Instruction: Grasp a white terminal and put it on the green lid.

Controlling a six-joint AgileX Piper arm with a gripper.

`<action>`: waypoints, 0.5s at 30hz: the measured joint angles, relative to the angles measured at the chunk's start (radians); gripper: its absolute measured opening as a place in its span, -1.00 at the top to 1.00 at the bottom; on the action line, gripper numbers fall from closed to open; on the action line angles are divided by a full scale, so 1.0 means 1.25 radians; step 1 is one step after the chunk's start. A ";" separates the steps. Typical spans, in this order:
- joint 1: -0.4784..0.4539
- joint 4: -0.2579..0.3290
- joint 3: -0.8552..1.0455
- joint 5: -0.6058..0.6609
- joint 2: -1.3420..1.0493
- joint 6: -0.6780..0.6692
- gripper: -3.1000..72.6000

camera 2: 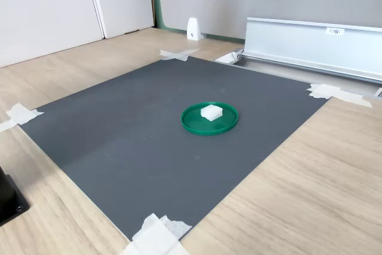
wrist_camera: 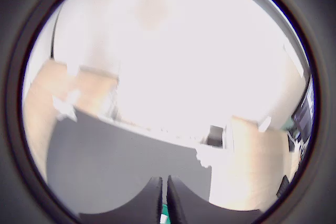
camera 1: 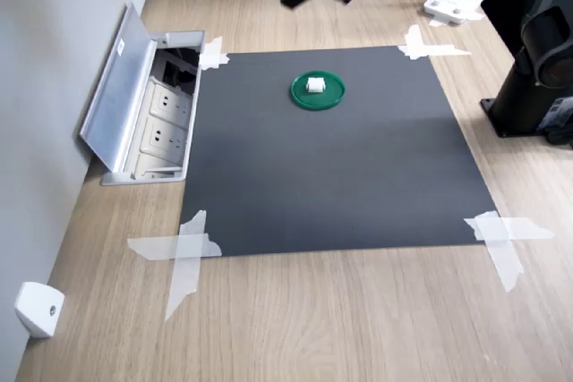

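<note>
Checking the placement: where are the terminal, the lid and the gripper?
terminal (camera 2: 211,111), second exterior view, its top face.
lid (camera 2: 194,125), second exterior view, bare mat near its rim.
gripper (wrist_camera: 164,200), wrist view, between its fingertips.

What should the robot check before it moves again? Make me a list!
1. White block lies on the green lid: ok, in both exterior views.
2. Gripper empty: ok, the wrist view shows nothing between the jaws, which stand nearly together.
3. Gripper clear of the lid: ok, it hangs high above the mat.
4. Lid on the mat, away from the edges: ok.
5. Block sitting steady: cannot tell, too small.
</note>
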 joint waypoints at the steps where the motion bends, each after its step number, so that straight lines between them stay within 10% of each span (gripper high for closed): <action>1: 0.024 0.000 0.019 -0.010 -0.036 0.023 0.92; 15: 0.137 -0.084 0.389 -0.091 -0.507 0.268 0.94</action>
